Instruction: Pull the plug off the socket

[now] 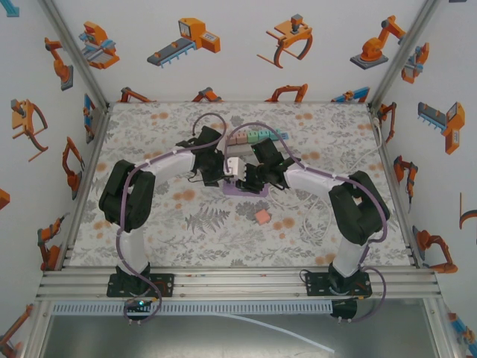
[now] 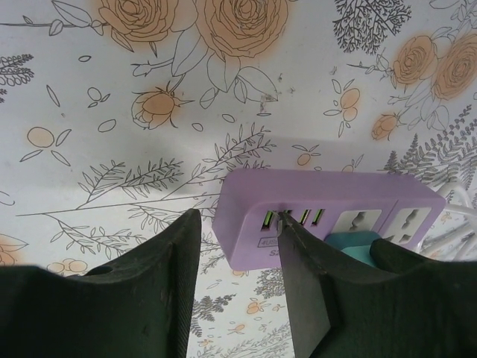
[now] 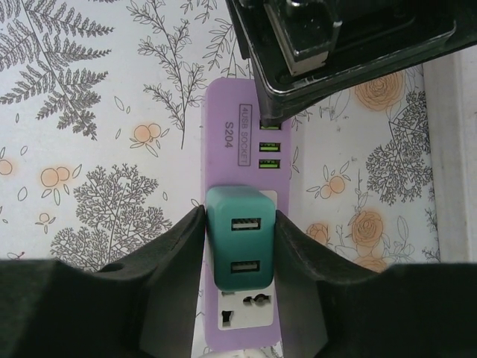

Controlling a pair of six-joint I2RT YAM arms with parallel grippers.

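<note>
Right pincer [image 3: 240, 218] pinching teal plug [image 3: 240, 253], which sits in purple socket strip [image 3: 226, 142]. Left pincer [image 2: 238, 231] spread, one finger over the strip's USB end. Floral tabletop [image 3: 89, 164] beneath.

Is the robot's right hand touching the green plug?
Touching. The right wrist view shows both fingers of the right gripper flush against the sides of the green plug, with no gap.

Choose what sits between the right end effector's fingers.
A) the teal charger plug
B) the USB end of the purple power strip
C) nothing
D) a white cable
A: in the right wrist view, the right end effector has a finger against each side of the teal charger plug, which is seated in the purple power strip.
</note>
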